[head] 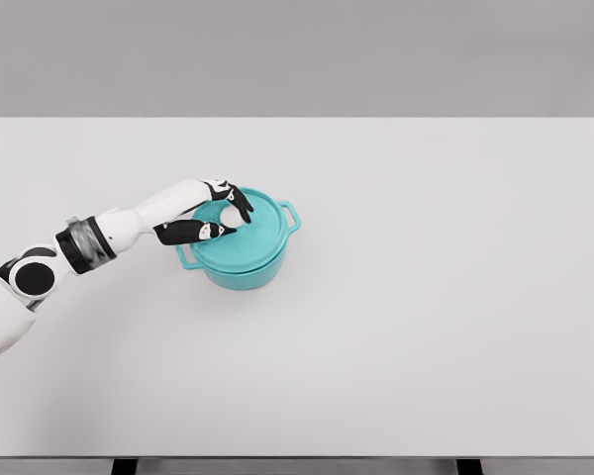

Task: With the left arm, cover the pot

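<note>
A teal pot (246, 265) with two side handles stands a little left of the table's middle. A teal lid (262, 226) lies on top of it. My left hand (228, 216) reaches in from the lower left and sits over the lid's centre, its black-tipped fingers curled around the lid's knob, which the fingers mostly hide. The right arm does not show.
The white table (426, 297) spreads wide around the pot, with its front edge near the bottom of the picture and a grey wall behind.
</note>
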